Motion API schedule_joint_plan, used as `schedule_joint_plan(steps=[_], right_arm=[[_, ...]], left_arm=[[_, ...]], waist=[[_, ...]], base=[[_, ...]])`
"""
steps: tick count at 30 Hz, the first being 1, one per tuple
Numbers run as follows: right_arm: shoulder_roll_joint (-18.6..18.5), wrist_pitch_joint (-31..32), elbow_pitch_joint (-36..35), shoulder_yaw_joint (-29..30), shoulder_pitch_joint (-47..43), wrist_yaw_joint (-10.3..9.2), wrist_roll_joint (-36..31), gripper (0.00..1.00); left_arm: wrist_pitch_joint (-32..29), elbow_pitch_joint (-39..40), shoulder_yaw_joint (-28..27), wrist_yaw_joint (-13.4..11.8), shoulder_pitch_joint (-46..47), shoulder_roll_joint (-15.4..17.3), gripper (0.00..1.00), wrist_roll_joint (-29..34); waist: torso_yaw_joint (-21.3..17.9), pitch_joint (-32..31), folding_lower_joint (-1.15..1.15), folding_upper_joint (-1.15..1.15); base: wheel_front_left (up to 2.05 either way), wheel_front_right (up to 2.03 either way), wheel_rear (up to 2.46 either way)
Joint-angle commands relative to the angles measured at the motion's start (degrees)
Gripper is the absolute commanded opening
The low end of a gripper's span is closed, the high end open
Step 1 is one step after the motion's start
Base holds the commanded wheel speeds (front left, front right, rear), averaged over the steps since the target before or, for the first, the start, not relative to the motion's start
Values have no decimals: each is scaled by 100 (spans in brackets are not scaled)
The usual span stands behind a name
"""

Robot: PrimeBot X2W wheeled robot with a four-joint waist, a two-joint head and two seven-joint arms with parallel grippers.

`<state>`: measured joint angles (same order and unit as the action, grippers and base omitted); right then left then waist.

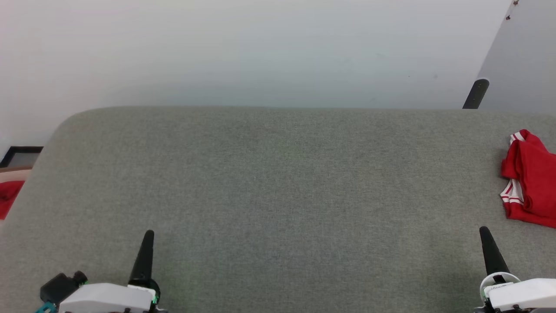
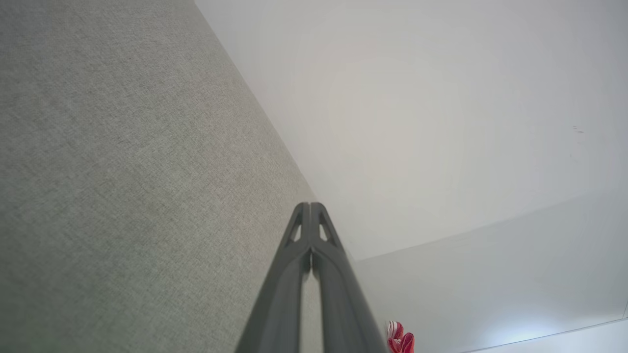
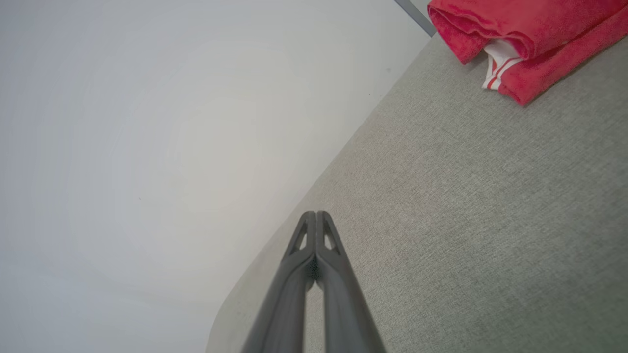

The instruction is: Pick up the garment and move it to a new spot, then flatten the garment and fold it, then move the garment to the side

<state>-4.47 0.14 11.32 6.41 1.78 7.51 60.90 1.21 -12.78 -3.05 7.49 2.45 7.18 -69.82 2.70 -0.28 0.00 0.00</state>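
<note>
The garment (image 1: 532,182) lies bundled on the grey padded surface (image 1: 278,187), just ahead of the right gripper (image 1: 484,232) and to its outer side, not touching it. The left gripper (image 1: 148,234) hovers well apart from the garment. Both grippers have their fingers pressed together, grasping nothing.

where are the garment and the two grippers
garment (image 1: 532,182), head view, red cloth at the bundle's middle
left gripper (image 1: 148,237), head view, shut fingertips
right gripper (image 1: 485,234), head view, shut fingertips

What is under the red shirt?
The bundled red shirt lies on the grey fabric surface. The shirt covers the patch beneath it, so anything there is hidden. A white striped sleeve edge peeks out.
</note>
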Motion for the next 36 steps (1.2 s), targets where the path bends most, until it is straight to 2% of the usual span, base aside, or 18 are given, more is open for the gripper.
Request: schedule_joint_plan(steps=[1,36], right_arm=[[2,39,-28,9,120,-1,146,0],[103,438,167,14,363,-2,2071,0]], left_arm=[[-27,33,-39,1,112,1,0,-110],[-514,-69,-237,1,300,-269,0,-1506]], waist=[[-4,1,0,0],[-158,27,0,0]], base=[[0,0,0],[0,0,0]])
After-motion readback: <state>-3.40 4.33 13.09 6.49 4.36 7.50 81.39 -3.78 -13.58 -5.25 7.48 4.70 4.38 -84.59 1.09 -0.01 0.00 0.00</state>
